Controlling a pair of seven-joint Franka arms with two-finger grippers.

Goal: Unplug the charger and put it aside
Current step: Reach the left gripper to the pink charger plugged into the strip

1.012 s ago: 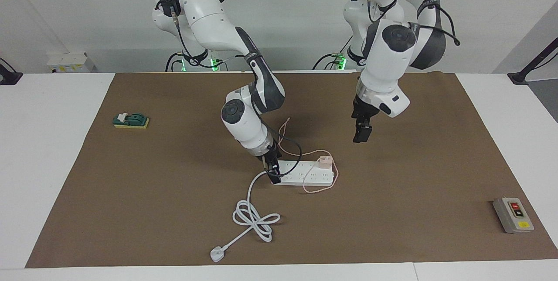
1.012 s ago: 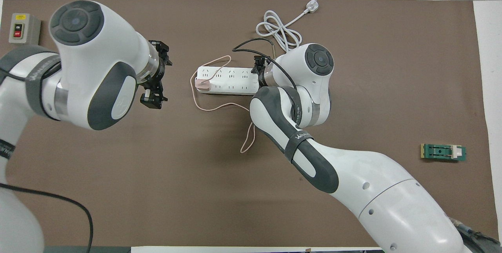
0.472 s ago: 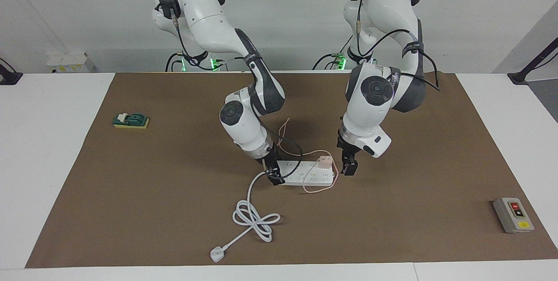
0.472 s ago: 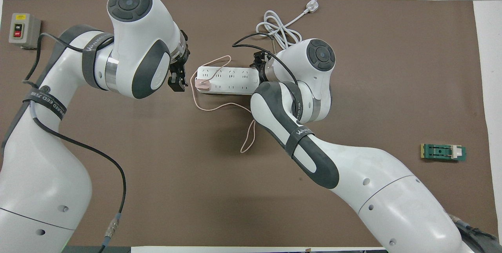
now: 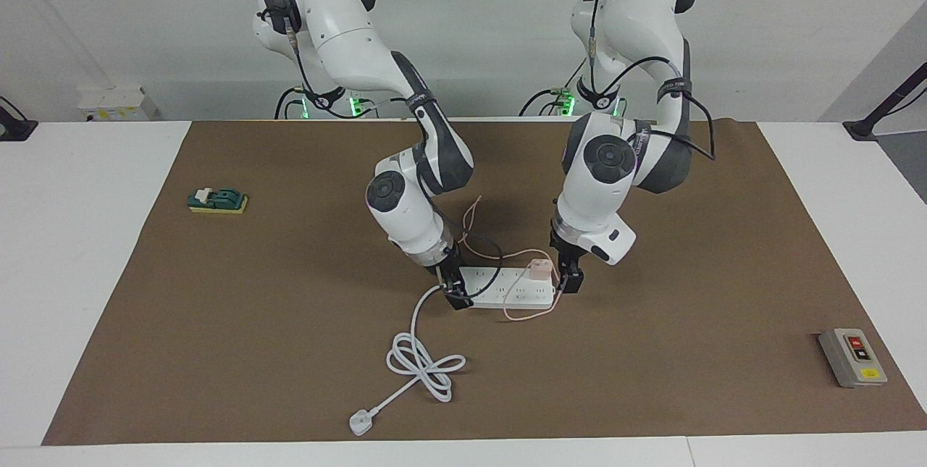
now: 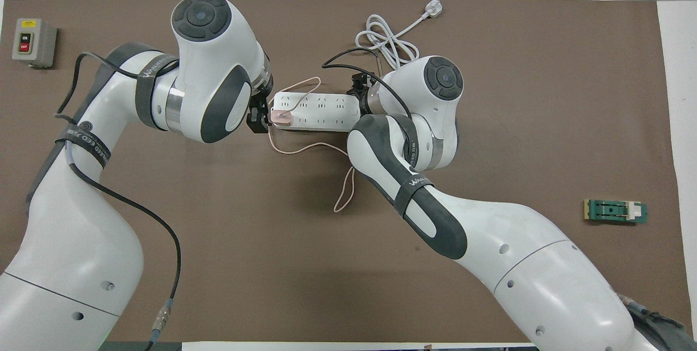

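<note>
The pale pink charger [image 5: 538, 269] [image 6: 281, 117] sits plugged into the white power strip [image 5: 507, 298] [image 6: 321, 114], at the strip's end toward the left arm's end of the table. Its thin pink cable [image 5: 529, 316] [image 6: 305, 148] loops around that end and trails toward the robots. My left gripper [image 5: 568, 280] [image 6: 258, 121] is open and low, close beside the charger at that end of the strip, with nothing in it. My right gripper [image 5: 455, 295] [image 6: 356, 90] rests on the strip's other end, where the thick cord leaves.
The strip's thick white cord [image 5: 424, 365] lies coiled farther from the robots and ends in a white plug [image 5: 360, 422]. A grey switch box [image 5: 852, 357] sits toward the left arm's end. A green block [image 5: 217, 200] lies toward the right arm's end.
My left gripper has come down from high over the mat and moved in beside the charger. The right gripper has stayed on the strip's end.
</note>
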